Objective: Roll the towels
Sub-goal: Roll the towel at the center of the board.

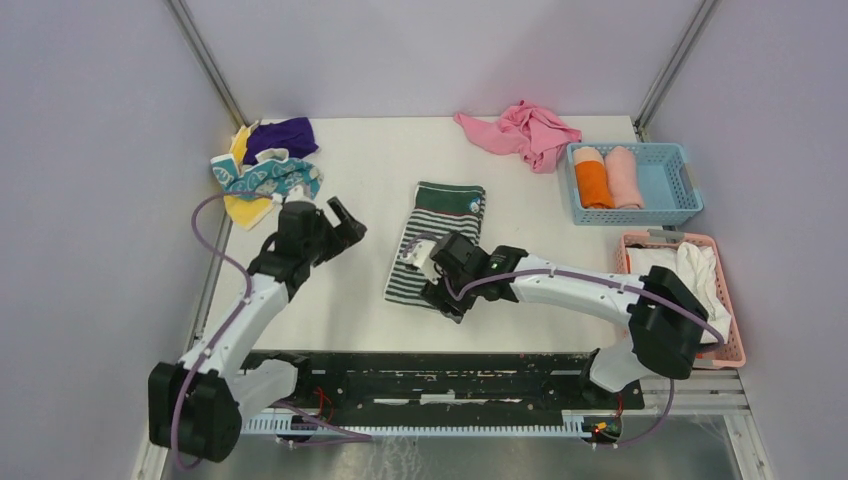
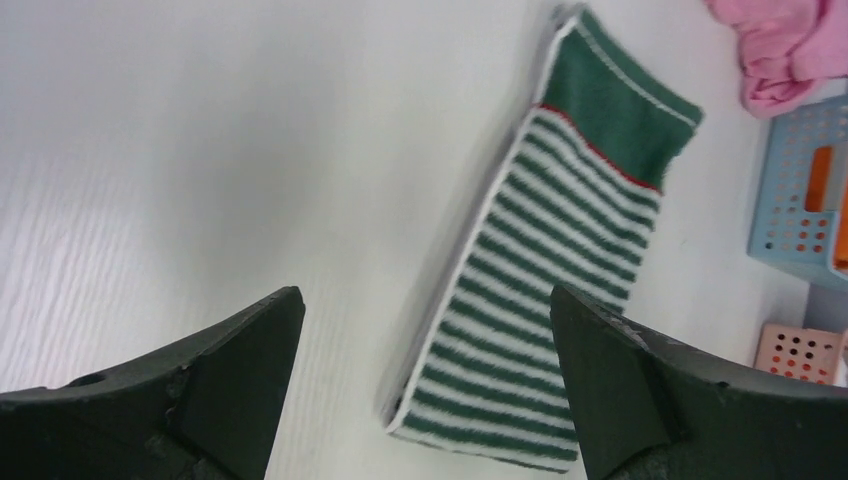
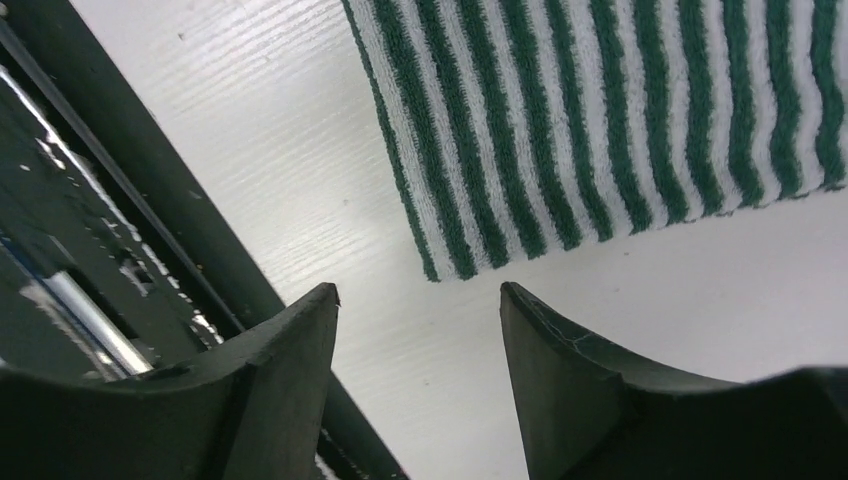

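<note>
A green-and-white striped towel [image 1: 435,240] lies folded into a long strip at the table's middle, its solid green end at the far side. My left gripper [image 1: 347,222] hovers to its left, open and empty; in the left wrist view the towel [image 2: 570,260] runs between the fingers of that gripper [image 2: 425,292]. My right gripper [image 1: 437,292] is over the towel's near end, open. In the right wrist view it [image 3: 418,290] frames bare table just short of the towel's near edge [image 3: 600,120]. Purple [image 1: 285,135], teal-and-white [image 1: 270,180] and yellow [image 1: 245,208] towels lie heaped at the back left.
A crumpled pink cloth [image 1: 525,130] lies at the back. A blue basket [image 1: 685,180] at the right holds an orange roll [image 1: 593,180] and a pink roll [image 1: 625,178]. A pink basket [image 1: 700,240] below it holds white fabric [image 1: 700,270]. A black rail [image 1: 420,370] runs along the near edge.
</note>
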Controlling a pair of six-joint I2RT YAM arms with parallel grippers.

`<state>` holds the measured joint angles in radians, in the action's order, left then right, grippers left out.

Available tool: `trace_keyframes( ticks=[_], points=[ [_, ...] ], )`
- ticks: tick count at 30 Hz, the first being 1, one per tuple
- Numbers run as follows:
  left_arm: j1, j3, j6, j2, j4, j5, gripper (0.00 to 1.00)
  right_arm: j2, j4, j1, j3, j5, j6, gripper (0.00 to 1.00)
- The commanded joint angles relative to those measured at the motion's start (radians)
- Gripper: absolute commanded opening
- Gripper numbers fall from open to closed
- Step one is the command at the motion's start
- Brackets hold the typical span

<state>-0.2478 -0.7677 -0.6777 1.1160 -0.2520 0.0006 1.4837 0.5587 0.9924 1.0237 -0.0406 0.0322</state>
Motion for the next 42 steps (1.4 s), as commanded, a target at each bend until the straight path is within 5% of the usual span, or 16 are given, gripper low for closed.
trace_keyframes(
  ticks=[1, 7, 16, 22, 24, 34, 42],
  points=[
    [0.024, 0.169, -0.096, -0.193, -0.021, 0.002, 1.0, 0.076, 0.002, 0.048, 0.052, 0.095, -0.188, 0.67],
    [0.023, 0.316, -0.213, -0.319, -0.06, 0.123, 0.99, 0.173, -0.004, 0.078, 0.072, 0.148, -0.253, 0.64],
    [0.001, 0.432, -0.323, -0.261, 0.017, 0.189, 1.0, 0.29, -0.108, 0.088, 0.037, 0.129, -0.283, 0.53],
    [-0.056, 0.477, -0.436, -0.247, 0.076, 0.156, 0.97, 0.359, -0.1, 0.087, 0.077, 0.054, -0.195, 0.07],
    [-0.076, 0.488, -0.479, -0.257, 0.085, 0.136, 0.96, 0.343, -0.131, 0.085, 0.071, 0.024, -0.149, 0.01],
    [-0.215, 0.477, -0.615, -0.205, 0.132, -0.002, 0.9, 0.285, -0.274, 0.084, 0.041, -0.038, 0.074, 0.01],
    [-0.226, 0.448, -0.63, -0.086, 0.168, -0.112, 0.68, 0.255, -0.335, 0.083, -0.008, -0.049, 0.127, 0.01]
  ],
)
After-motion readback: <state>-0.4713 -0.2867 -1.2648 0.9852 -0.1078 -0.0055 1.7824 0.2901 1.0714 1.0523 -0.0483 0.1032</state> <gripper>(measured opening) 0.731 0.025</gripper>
